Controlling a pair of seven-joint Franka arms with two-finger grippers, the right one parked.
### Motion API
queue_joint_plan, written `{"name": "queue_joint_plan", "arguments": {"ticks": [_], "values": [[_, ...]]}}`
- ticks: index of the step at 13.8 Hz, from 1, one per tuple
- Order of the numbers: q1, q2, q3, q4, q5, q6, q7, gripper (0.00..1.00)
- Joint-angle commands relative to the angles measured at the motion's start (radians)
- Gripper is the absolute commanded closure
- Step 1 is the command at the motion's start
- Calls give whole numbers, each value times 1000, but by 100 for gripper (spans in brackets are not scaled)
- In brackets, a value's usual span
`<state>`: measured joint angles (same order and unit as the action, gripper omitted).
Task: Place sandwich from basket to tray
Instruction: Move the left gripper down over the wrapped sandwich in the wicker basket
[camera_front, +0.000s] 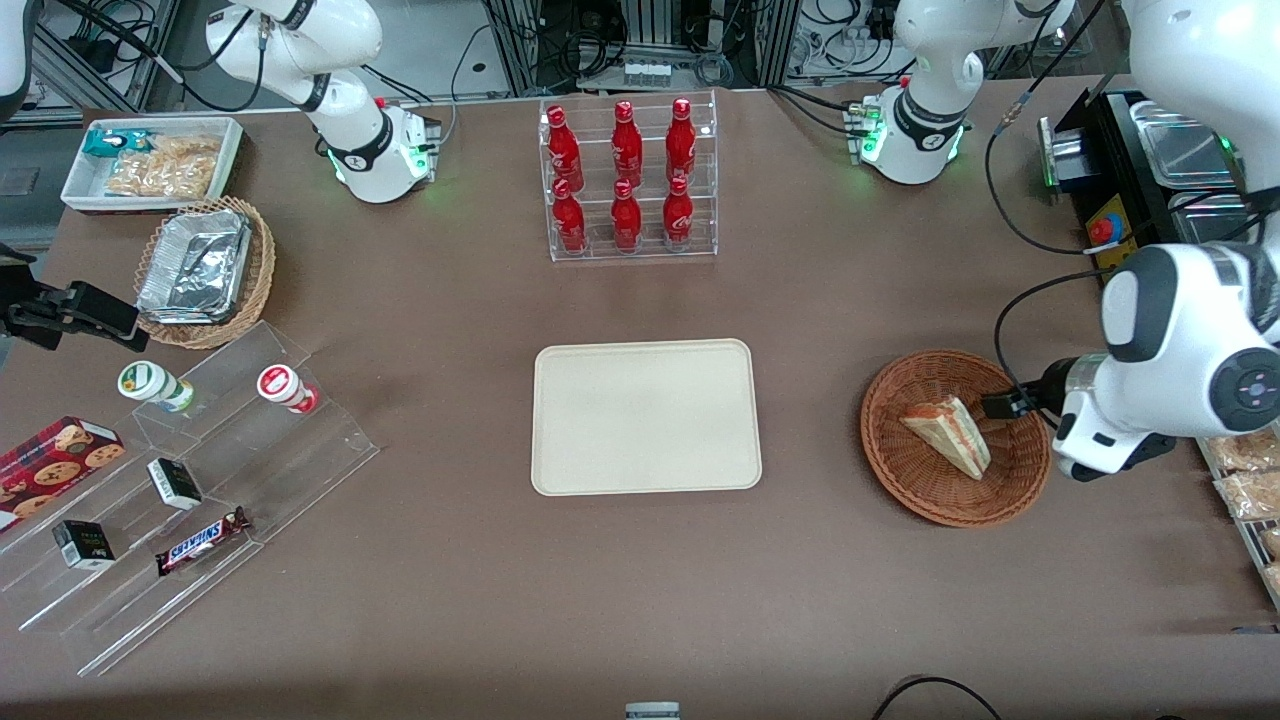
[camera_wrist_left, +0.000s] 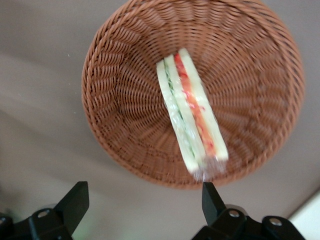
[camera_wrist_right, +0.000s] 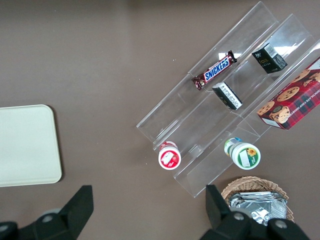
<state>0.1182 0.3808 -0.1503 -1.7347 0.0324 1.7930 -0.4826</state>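
Observation:
The sandwich (camera_front: 948, 435), a pale wedge with red and green filling, lies in the round reddish-brown wicker basket (camera_front: 900, 480) toward the working arm's end of the table. My left gripper (camera_front: 1005, 405) hovers over the basket's rim on the working arm's side, open and empty. In the left wrist view the sandwich (camera_wrist_left: 192, 120) lies on its side in the basket (camera_wrist_left: 125, 125), and my gripper (camera_wrist_left: 144, 200) has its two black fingertips (camera_wrist_left: 75, 200) spread wide, just outside the rim and apart from the sandwich. The cream tray (camera_front: 645, 415) lies flat mid-table beside the basket, with nothing on it.
A clear rack of red bottles (camera_front: 628, 180) stands farther from the camera than the tray. A clear stepped shelf (camera_front: 200, 470) with snacks, a lighter wicker basket with foil containers (camera_front: 205, 270) and a white snack bin (camera_front: 150, 160) sit toward the parked arm's end. Bagged snacks (camera_front: 1250, 480) lie beside the working arm.

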Motion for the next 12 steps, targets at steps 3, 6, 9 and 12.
{"name": "queue_joint_plan", "arguments": {"ticks": [3, 6, 9, 12], "values": [[-14, -10, 5, -66, -29, 55, -287, 0], [-23, 12, 0, -106, -34, 161, -402, 0], [-25, 59, -2, -106, -34, 225, -404, 0], [-25, 93, -2, -106, -35, 281, -404, 0]]}}
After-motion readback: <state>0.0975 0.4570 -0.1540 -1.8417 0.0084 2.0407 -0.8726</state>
